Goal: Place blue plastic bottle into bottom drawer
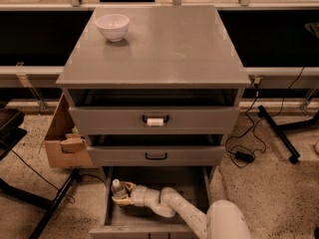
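Speckled floor point(271, 193), grey cabinet point(164, 49). Bottom drawer point(192, 185) open. Gripper point(122, 197) at its 9 o'clock, jaws clamped round the upright blue plastic bottle point(117, 186), near the left wall. Risk: releasing too high could topple it.

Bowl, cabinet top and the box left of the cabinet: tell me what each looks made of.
Bowl: likely glazed ceramic, white and glossy with a soft sheen. Cabinet top: seemingly painted metal, flat matte grey with faint scuffs. Box: cardboard, dull brown with folded flaps. The gripper is down in the bottom drawer, at the blue plastic bottle.
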